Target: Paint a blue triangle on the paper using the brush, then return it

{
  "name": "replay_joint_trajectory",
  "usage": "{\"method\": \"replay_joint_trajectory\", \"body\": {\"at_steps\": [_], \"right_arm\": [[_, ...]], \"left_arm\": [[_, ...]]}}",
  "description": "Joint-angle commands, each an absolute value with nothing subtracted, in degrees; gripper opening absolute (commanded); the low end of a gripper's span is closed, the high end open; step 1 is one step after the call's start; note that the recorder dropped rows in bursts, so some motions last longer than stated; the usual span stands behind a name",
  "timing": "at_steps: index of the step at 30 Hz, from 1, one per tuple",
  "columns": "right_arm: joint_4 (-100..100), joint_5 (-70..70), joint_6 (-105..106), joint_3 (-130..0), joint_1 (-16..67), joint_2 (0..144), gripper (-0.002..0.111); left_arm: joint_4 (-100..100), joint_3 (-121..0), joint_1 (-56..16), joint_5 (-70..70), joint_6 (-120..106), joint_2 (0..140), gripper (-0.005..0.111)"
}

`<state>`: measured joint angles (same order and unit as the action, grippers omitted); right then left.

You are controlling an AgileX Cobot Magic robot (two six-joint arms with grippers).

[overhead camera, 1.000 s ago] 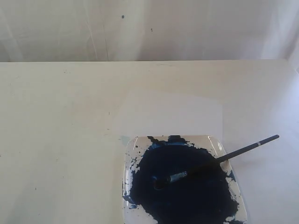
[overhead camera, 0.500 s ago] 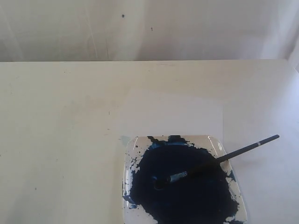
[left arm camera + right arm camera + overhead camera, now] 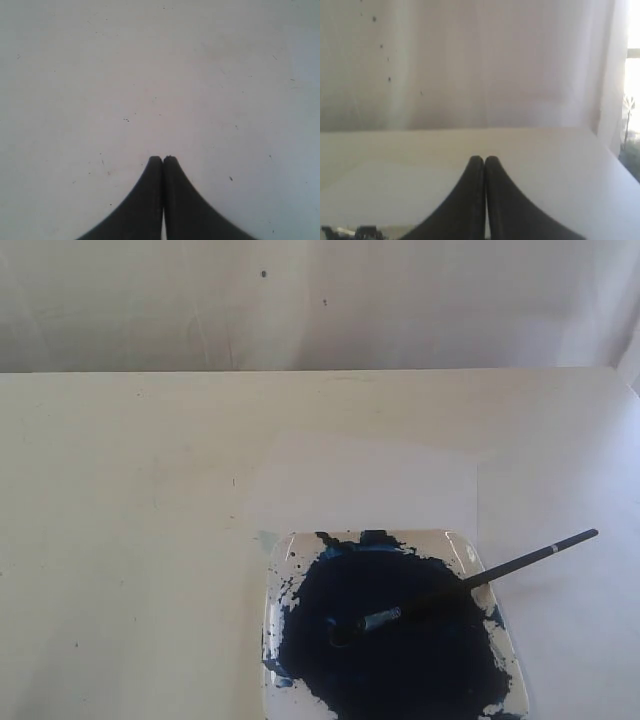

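Cream counter (image 3: pixel 120 540) is stretching toward a pale wall, the white paper (image 3: pixel 370 490) lying just behind a clear tray (image 3: pixel 470 552) of dark blue paint (image 3: pixel 400 660). The brush (image 3: pixel 500 568) is resting tip-down in the paint, its handle jutting over the tray's right rim. Left gripper (image 3: pixel 163 159) and right gripper (image 3: pixel 484 159) are hanging with jaws pressed together.

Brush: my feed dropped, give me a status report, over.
Left tool shut, empty; right tool shut, empty. Brush lies across tray, tip in paint. Paper blank. Nothing blocking brush.
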<state>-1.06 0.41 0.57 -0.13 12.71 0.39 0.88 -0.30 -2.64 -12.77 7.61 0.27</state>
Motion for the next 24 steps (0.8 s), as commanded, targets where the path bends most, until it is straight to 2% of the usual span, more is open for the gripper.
{"method": "replay_joint_trajectory", "body": {"at_steps": [1,4,13,21,24], "right_arm": [[-0.4,-8.6,1.3,0.0,13.1,0.0,0.000],[-0.4,-12.3,1.3,0.0,13.1,0.0,0.000],[-0.4,-36.6,0.0,0.0,13.1,0.0,0.000],[-0.4,-40.3,-1.4,0.0,13.1,0.0,0.000],[-3.8,-37.7,-12.4,0.0,13.1,0.0,0.000]], "left_arm": [[0.7,0.0,-2.9,-12.9,7.6,0.0,0.000],[0.7,0.0,-2.9,-12.9,7.6,0.0,0.000],[0.7,0.0,-2.9,-12.9,7.6,0.0,0.000],[0.7,0.0,-2.9,-12.9,7.6,0.0,0.000],[0.7,0.0,-2.9,-12.9,7.6,0.0,0.000]]}}
